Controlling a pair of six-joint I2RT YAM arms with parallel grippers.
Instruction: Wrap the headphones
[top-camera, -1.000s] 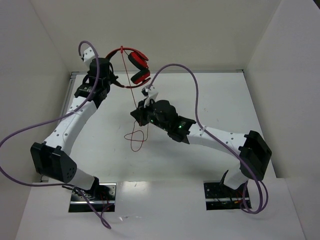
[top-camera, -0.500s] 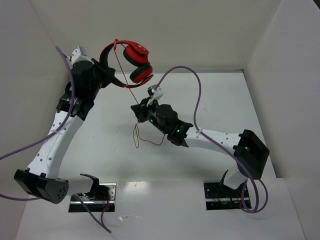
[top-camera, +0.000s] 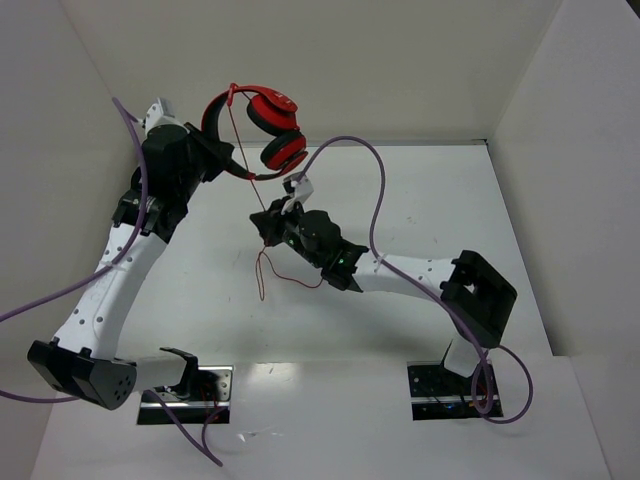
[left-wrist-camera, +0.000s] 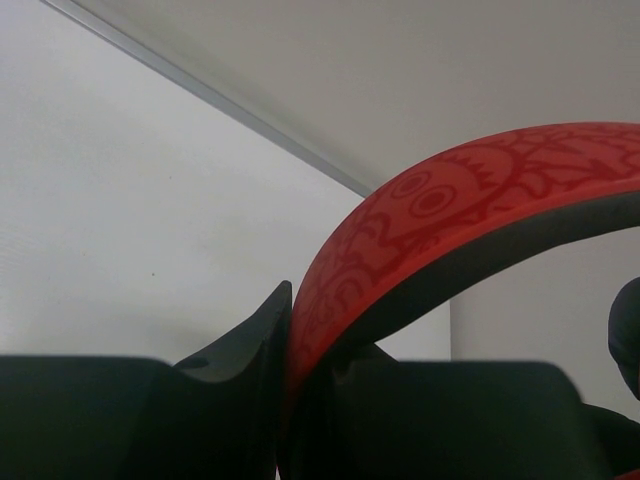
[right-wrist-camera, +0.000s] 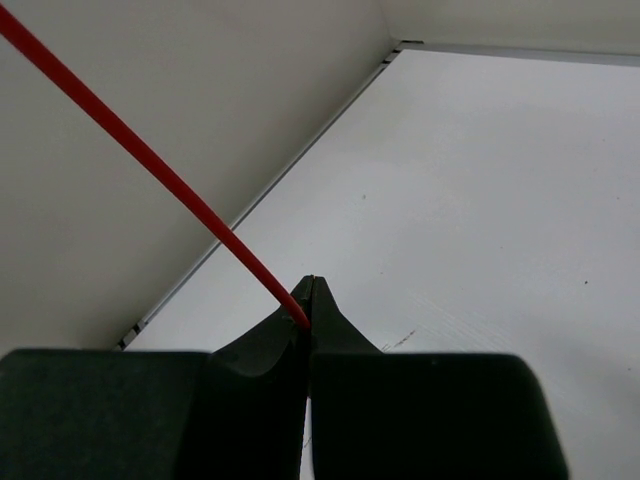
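Up high, back left, we see the left gripper (top-camera: 222, 152) clamped on the headband (left-wrist-camera: 450, 200) of the headphones (top-camera: 272, 108); the right gripper (right-wrist-camera: 308, 290) pinches the red cable (right-wrist-camera: 150, 162), jaws fully closed.

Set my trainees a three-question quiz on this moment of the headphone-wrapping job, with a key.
1. True or false: the left gripper is shut on the headband of the headphones.
2. The right gripper pinches: A) the headband B) the thin red cable C) nothing.
3. Do the headphones rest on the table or hang clear above it?
Key: 1 true; 2 B; 3 clear above it, held up by the left gripper.
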